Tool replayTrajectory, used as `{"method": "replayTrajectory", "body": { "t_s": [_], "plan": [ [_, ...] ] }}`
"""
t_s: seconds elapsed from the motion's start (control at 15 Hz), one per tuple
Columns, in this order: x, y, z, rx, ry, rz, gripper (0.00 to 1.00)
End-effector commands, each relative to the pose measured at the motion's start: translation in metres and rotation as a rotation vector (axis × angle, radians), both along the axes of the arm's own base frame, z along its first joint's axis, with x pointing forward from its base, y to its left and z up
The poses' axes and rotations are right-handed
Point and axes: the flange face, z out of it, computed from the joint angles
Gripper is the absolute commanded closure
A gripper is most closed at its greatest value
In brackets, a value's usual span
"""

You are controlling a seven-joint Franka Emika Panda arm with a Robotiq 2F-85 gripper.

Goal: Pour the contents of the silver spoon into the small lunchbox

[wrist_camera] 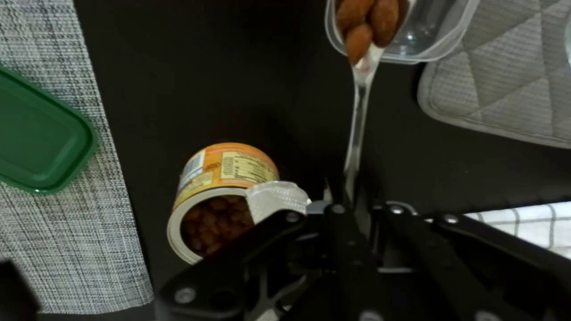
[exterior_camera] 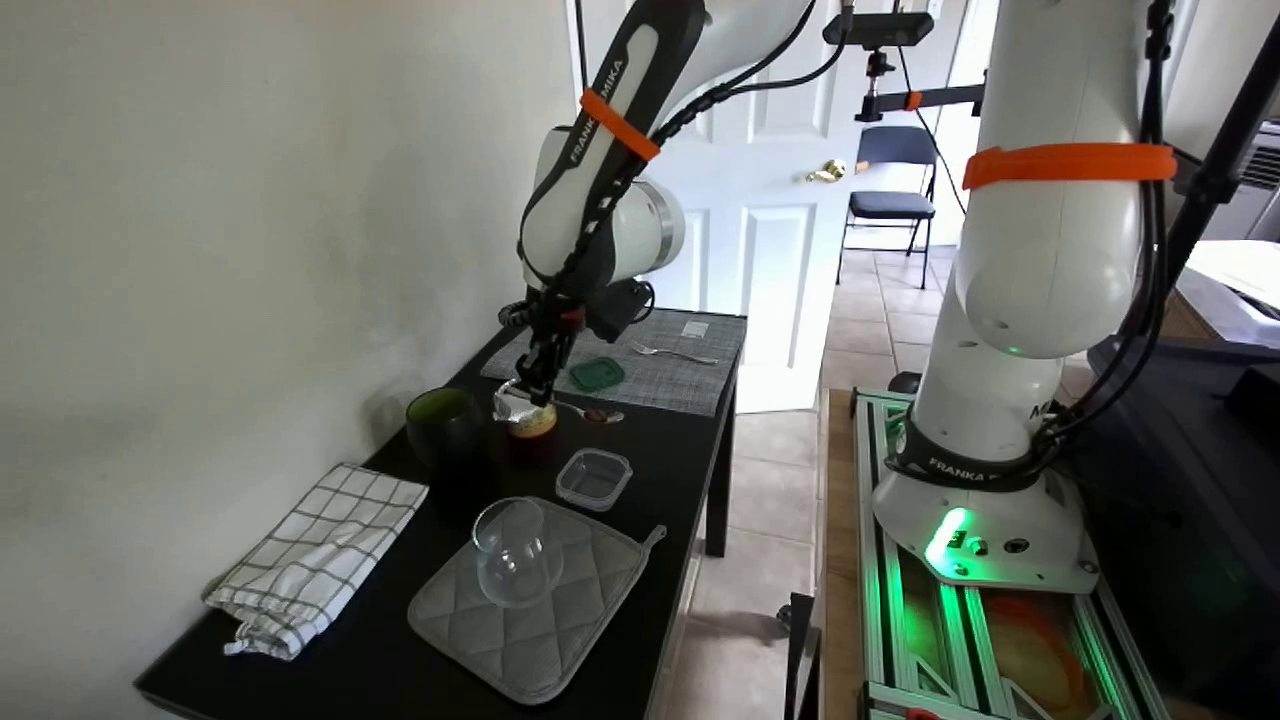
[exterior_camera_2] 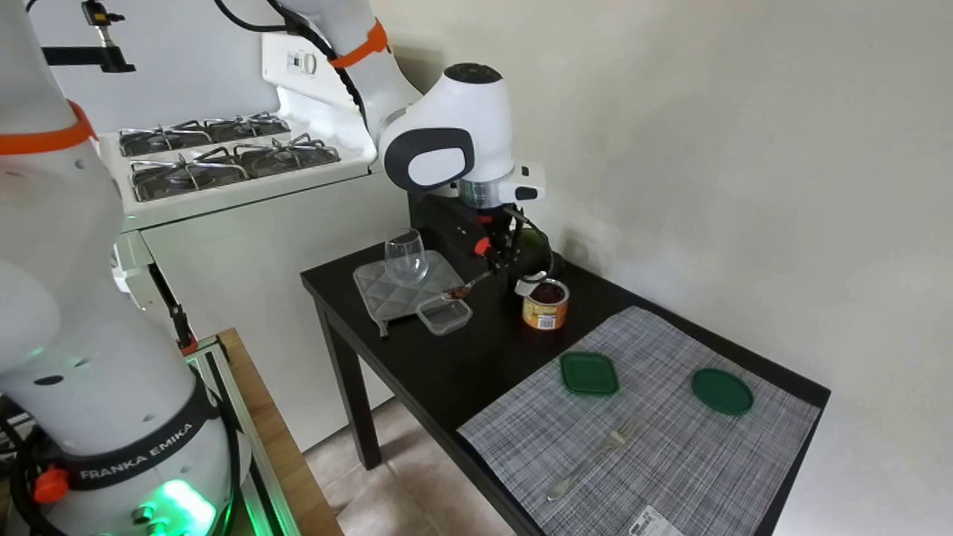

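- The silver spoon (wrist_camera: 357, 120) is held in the air, and its bowl is above the small lunchbox (exterior_camera: 594, 478), which I take to be the clear square tub on the dark surface (exterior_camera_2: 447, 380).
- The jaws are pressed together and pinch the spoon by its handle.
- Done, as I judge: the spoon is gripped, it is loaded, and it is brought to its place over the lunchbox.
- Left, as I judge: the pouring itself. The bowl must be tipped; in the part of the lunchbox that shows, I see no nut.
- On the spoon I count at least three brown nuts (wrist_camera: 382, 22), probably almonds; the wrist view cuts the bowl, so more may be there.
- There is one spoon, one lunchbox, and one orange can (wrist_camera: 223, 169) with one foil lid (wrist_camera: 273, 198) bent aside; the nuts inside (wrist_camera: 214, 225) are too many to count.
- Two lids are green: one square lid (exterior_camera_2: 589, 373) and one round lid (exterior_camera_2: 722, 391), both lying on one grey placemat (exterior_camera_2: 692, 461), together with one fork (exterior_camera_2: 590, 461).
- Besides these: one clear glass (exterior_camera: 520, 573) standing on one grey pot holder (exterior_camera: 520, 645), one green cup (exterior_camera: 445, 430), and one checked towel (exterior_camera: 320, 545).
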Motion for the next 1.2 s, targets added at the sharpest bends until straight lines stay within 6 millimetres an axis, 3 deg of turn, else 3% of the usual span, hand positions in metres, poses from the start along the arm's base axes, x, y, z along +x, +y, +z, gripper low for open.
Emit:
{"method": "replayTrajectory", "body": {
  "t_s": [0.0, 0.33, 1.13],
  "plan": [
    [-0.007, 0.022, 0.014, 0.043, -0.049, 0.013, 0.97],
    [-0.01, 0.041, 0.024, 0.103, -0.11, 0.055, 0.97],
    [-0.03, 0.029, 0.02, 0.156, -0.219, 0.17, 0.97]
  ]
}}
